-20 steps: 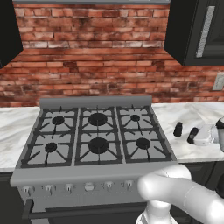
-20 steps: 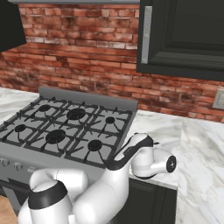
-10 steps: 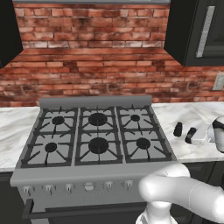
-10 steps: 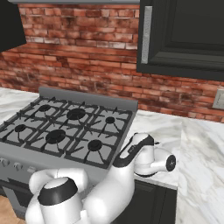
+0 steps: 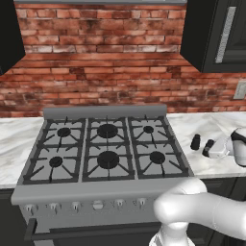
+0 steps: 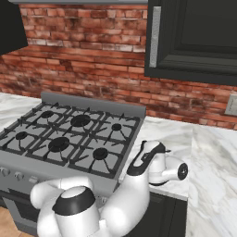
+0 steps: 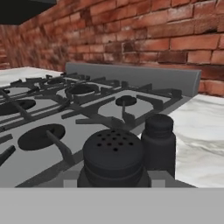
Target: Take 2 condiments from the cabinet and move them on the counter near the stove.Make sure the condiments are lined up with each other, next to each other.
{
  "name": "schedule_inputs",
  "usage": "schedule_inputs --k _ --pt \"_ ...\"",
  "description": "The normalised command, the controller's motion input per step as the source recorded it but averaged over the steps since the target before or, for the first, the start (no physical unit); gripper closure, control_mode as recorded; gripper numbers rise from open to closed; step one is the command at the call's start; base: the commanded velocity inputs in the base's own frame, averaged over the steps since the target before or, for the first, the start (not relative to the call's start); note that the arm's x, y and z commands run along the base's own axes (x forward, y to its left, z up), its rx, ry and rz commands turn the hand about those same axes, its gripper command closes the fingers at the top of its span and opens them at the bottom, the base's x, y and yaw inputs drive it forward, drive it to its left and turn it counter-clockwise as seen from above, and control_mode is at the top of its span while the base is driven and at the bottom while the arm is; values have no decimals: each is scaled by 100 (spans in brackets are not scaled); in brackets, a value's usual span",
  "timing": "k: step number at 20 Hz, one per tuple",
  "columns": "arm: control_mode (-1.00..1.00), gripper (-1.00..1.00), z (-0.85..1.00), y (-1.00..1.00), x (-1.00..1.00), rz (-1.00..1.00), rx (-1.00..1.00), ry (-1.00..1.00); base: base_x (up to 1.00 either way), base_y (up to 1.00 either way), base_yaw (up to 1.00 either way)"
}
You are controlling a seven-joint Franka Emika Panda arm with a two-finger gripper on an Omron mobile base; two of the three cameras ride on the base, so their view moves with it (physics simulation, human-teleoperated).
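On the white marble counter (image 5: 221,124) just right of the stove (image 5: 106,154) stand two small black condiments. The one nearer the stove (image 5: 195,142) stands free. My gripper (image 5: 212,149) reaches in from the right and is shut on the other condiment (image 5: 207,145). In the hand view the held shaker (image 7: 114,153) with its perforated top sits between my fingertips, and the free bottle (image 7: 158,139) stands just behind it to the right, beside the stove (image 7: 65,109). The dark cabinet (image 5: 211,33) hangs above the counter. My arm hides both condiments in the right base view.
A red brick wall (image 5: 105,72) backs the stove. A wall outlet (image 5: 240,90) sits above the counter at right. More marble counter (image 5: 17,139) lies left of the stove, under another dark cabinet (image 5: 8,33). Marble worktop (image 6: 213,157) extends to the right.
My hand has shifted slightly left with the held condiment, bringing it closer to the free one. The free condiment has not moved.
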Motion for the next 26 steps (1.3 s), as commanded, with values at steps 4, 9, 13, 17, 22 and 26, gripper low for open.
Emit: schedule_inputs --k 4,9,13,17,22,26 --pt "-100 100 -16 -4 19 0 0 0 0 0 0" --pt "-100 100 -14 -2 17 0 0 0 0 0 0" --pt "-100 100 -9 -4 11 0 0 0 0 0 0" --pt "-100 100 -4 -3 5 0 0 0 0 0 0" --pt "-100 100 -3 0 5 0 0 0 0 0 0" --pt "-100 100 -8 0 3 0 0 0 0 0 0"
